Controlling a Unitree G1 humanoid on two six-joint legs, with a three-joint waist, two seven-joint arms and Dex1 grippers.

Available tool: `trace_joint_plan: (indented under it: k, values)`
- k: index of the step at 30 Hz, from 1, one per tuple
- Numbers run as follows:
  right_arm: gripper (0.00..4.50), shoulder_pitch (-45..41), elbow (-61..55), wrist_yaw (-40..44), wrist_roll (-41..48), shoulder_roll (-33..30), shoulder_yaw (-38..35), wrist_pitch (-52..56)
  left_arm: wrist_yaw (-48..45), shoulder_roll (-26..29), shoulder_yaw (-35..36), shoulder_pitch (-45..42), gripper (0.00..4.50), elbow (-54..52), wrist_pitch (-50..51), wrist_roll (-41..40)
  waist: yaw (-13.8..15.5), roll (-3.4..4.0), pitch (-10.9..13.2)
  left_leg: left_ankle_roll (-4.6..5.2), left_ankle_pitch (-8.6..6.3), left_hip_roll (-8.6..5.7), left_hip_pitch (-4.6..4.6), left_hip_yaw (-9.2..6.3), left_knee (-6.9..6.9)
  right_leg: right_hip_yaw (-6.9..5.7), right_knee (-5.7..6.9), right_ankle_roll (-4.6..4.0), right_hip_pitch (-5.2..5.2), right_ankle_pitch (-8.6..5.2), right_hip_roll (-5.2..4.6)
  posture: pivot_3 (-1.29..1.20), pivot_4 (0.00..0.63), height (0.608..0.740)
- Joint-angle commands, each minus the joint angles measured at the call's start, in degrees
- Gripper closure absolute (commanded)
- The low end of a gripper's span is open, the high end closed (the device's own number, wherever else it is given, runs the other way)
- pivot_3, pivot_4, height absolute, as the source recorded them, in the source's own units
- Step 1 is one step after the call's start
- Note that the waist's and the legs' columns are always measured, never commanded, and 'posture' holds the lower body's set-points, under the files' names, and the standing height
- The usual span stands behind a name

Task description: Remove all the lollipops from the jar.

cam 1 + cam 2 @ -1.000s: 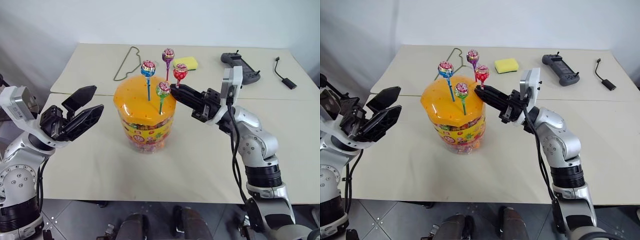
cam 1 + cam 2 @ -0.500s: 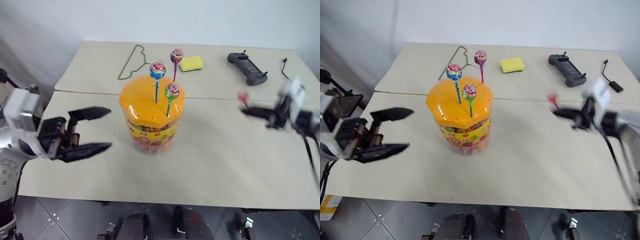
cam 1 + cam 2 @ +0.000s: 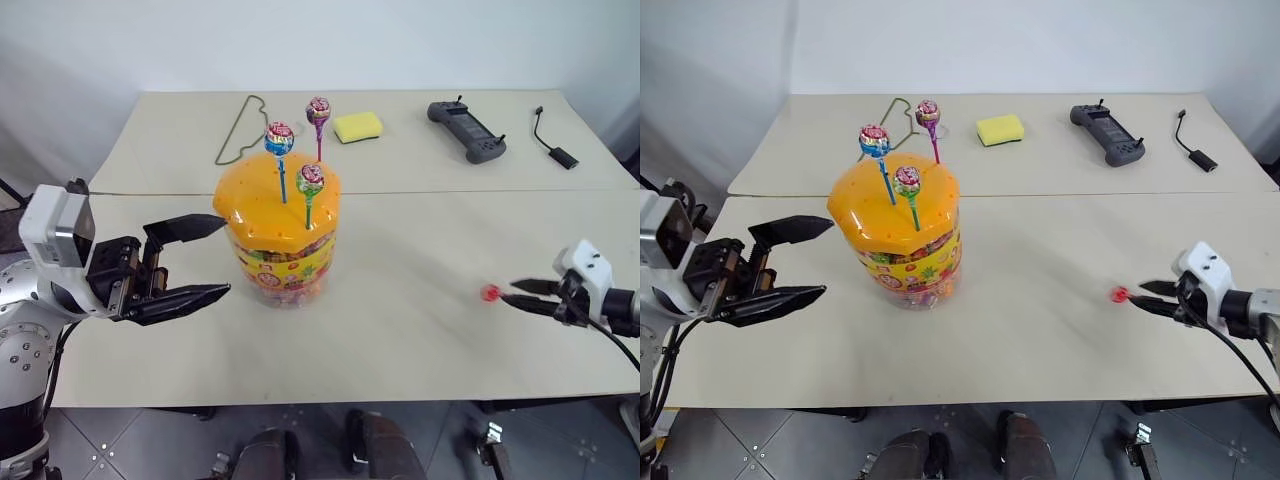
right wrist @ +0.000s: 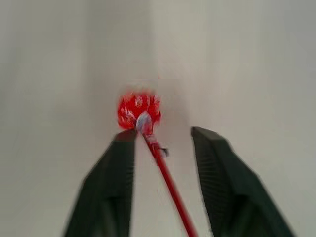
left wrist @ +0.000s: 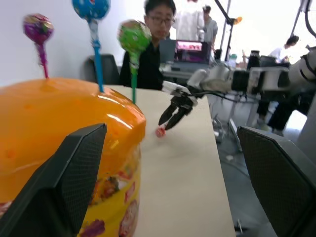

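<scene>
Three lollipops stand in the jar right now: one blue, one purple, one green, all with their sticks poked into the holes of the orange lid. The fourth, the red lollipop, is out, down by my right gripper low over the worktop, well apart from the jar. In the right wrist view my right fingers stand parted, the red stick running up between them and the candy head just past the tips, close against one tip; the stick is not pinched, and I cannot tell whether the candy rests on the worktop. My left gripper hovers just beside the jar, its two fingers spread wide and holding nothing, tips pointing at the jar's wall. Past the jar from my fingers lie one yellow sponge, one wire hanger, one black controller and one small cable.
</scene>
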Motion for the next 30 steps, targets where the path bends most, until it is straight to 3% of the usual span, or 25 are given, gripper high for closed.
trace_joint_plan:
  k: [1, 5, 10, 16, 25, 28, 30]
  values:
    - [2.15, -4.73, -10.92, -0.84, 10.13, 3.79, -5.15, 3.89, 5.07, -2.29, 4.07, -1.56, 0.00, 1.29, 0.02, -4.14, 0.04, 0.02, 0.01, -0.01, 0.00, 0.01, 0.00, 0.00, 0.00, 0.00, 0.03, 0.00, -0.02, 0.00, 0.00, 0.00, 0.150, 0.740]
    - [2.15, -10.74, -22.08, -1.89, 15.38, 8.43, -1.85, 7.95, 7.82, -4.68, 5.38, -1.36, 0.00, 2.03, -0.30, -5.10, 0.34, 0.02, 0.01, -0.06, -0.02, 0.02, -0.03, -0.12, 0.00, -0.08, 0.08, 0.00, -0.03, 0.00, -0.01, 0.00, 0.150, 0.740]
    - [2.15, -18.32, -29.81, -1.14, 18.36, 13.82, 4.82, 10.87, 4.77, -3.36, 5.60, 2.09, 0.00, 2.96, 1.51, -5.00, 0.86, 0.02, 0.01, -0.06, -0.10, 0.02, -0.09, -0.13, 0.00, -0.12, 0.05, 0.00, -0.05, 0.00, -0.02, 0.00, 0.150, 0.740]
    - [2.15, -25.92, -28.84, -3.39, 13.91, 22.48, 13.28, 10.27, 1.83, -3.18, 2.79, 3.68, 0.00, 2.49, 2.36, -3.52, 1.29, 0.01, 0.01, -0.04, -0.10, 0.00, -0.14, -0.11, 0.03, -0.12, -0.01, -0.01, -0.12, 0.00, -0.04, 0.00, 0.150, 0.740]
    - [2.15, -30.28, -27.01, -4.19, 10.69, 29.60, 19.31, 11.20, 4.63, -4.89, 3.40, 2.80, 0.00, 1.40, 1.84, -4.63, 0.87, -0.01, -0.01, 0.02, -0.13, -0.04, -0.27, -0.07, 0.02, -0.14, 0.20, 0.00, -0.28, 0.01, -0.11, 0.00, 0.150, 0.740]
    - [2.78, -29.95, -26.57, -3.42, 11.32, 29.80, 18.18, 11.53, 5.23, -5.23, 3.69, 3.00, 0.00, -0.02, 2.04, -5.30, 0.77, -0.01, -0.01, 0.02, -0.12, -0.03, -0.27, -0.07, 0.02, -0.16, 0.37, 0.00, -0.36, 0.01, -0.11, 0.00, 0.150, 0.740]
    - [3.45, -30.02, -26.29, -3.61, 11.45, 30.08, 17.84, 11.79, 5.73, -5.55, 3.92, 2.75, 0.00, -0.62, 1.90, -5.85, 0.75, -0.01, -0.01, 0.02, -0.12, -0.03, -0.27, -0.06, 0.02, -0.16, 0.40, 0.00, -0.37, 0.01, -0.11, 0.00, 0.150, 0.740]
